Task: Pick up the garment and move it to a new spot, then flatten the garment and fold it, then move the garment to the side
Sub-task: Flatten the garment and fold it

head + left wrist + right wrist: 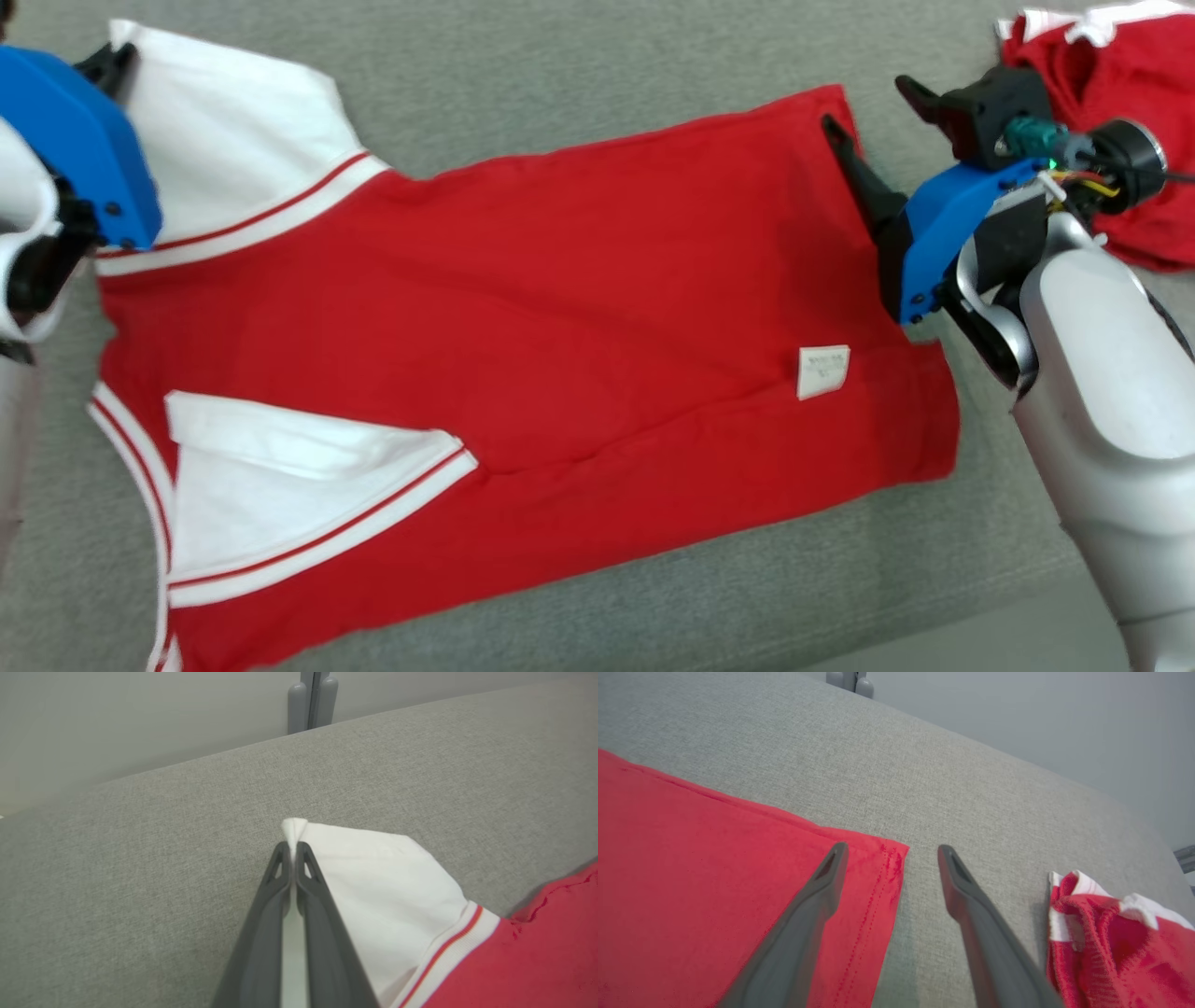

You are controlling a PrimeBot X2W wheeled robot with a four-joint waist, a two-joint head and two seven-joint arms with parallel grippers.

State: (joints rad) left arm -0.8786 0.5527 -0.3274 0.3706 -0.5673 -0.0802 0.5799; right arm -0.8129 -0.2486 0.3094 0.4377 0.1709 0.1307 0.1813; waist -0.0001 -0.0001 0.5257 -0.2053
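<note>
A red garment (560, 317) with white sleeves lies spread flat on the grey cloth surface, one white sleeve folded in over its near left part. My left gripper (293, 851) is shut on the tip of the far white sleeve (387, 882), which bunches up between the fingertips; in the head view that gripper (107, 61) sits at the sleeve's far left corner. My right gripper (892, 856) is open, its fingers straddling the garment's far hem corner (889, 858), one finger over the red cloth and one over the grey surface. In the head view it (873, 112) stands at the garment's right edge.
A second red and white garment (1111, 103) lies crumpled at the far right, close beside my right gripper (1111, 942). The grey cloth surface (579, 75) runs on beyond the garment. A grey post (312, 700) stands behind the surface's far edge.
</note>
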